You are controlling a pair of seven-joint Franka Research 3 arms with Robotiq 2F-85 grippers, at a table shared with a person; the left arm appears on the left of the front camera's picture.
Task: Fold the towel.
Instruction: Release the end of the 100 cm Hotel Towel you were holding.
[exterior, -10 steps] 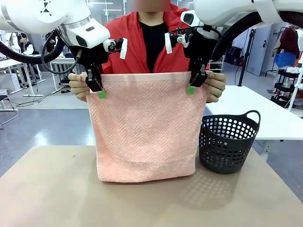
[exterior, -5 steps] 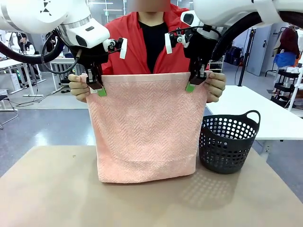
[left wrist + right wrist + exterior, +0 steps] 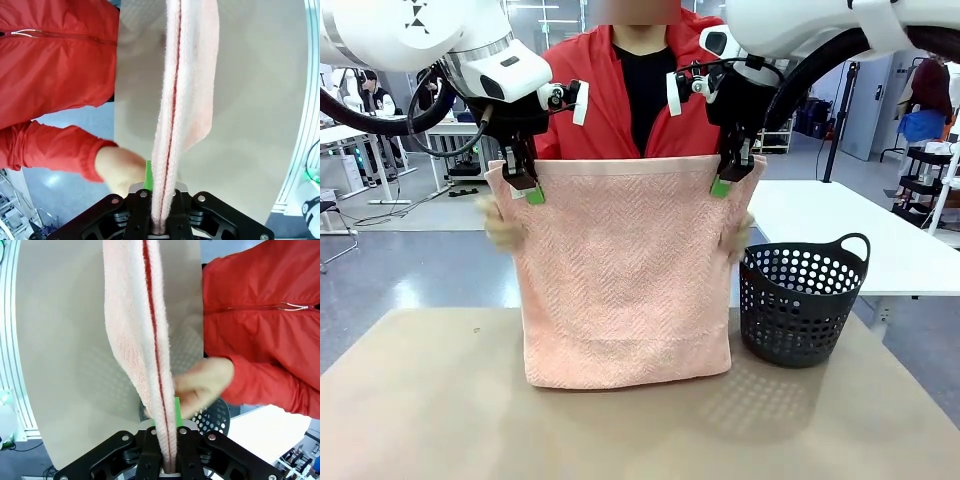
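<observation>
Person's hands (image 3: 500, 225) lower now; towel (image 3: 625, 270) corners inside left gripper (image 3: 527, 188), right gripper (image 3: 725, 180).

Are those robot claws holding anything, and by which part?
Both hold the towel by its top edge: left gripper and right gripper near the corners.

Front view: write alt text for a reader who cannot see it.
A salmon-pink towel hangs down to the tan table, top corners pinched by the left gripper and right gripper. A person in a red jacket stands behind; a black basket sits on the table's right.
</observation>
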